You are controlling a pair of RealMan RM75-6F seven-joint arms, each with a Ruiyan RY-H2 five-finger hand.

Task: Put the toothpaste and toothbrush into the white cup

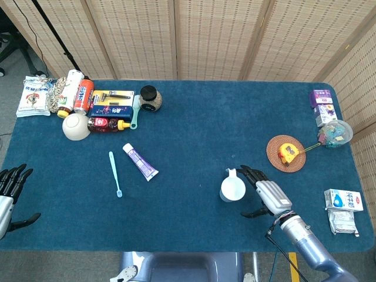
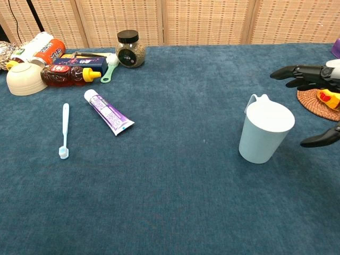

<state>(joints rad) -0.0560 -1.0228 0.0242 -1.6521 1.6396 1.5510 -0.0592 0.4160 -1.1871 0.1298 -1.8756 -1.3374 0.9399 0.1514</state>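
A blue cloth-covered surface (image 1: 194, 117) filled both views. The white cup (image 1: 232, 188) stood upright a little toward 4 o'clock of the centre in the head view, with a small handle tab at its far rim. The right hand (image 1: 265, 194) hovered just beside the cup at its 3 o'clock, fingers spread and thumb held apart, holding nothing; whether a fingertip touched the cup could not be told. The chest view showed only the dark fingers (image 2: 297, 71) and thumb of that hand entering from the right edge, level with the cup (image 2: 264, 132); the head view showed the whole hand and its forearm.

The toothpaste (image 1: 140, 161), a white and purple tube, lay flat toward 9 o'clock of the centre, its cap pointing to 11 o'clock. The toothbrush (image 1: 115, 174), pale blue, lay just beside it at its 9 o'clock, apart from it, bristle head toward the near edge. Both were well apart from the cup.

The left hand (image 1: 10, 191) appeared only in the head view, off the surface's near left corner, fingers spread, holding nothing.

At 10 o'clock sat a white bowl (image 1: 76, 126), a red sauce bottle (image 1: 106, 124) and a dark-lidded jar (image 1: 150, 98). The head view alone showed a milk carton (image 1: 343, 200) at 4 o'clock and a lidded tub (image 1: 335, 133) at 3 o'clock. A woven coaster (image 1: 286, 153) carrying a yellow tape measure (image 1: 287, 153) lay at 2 o'clock of the cup.
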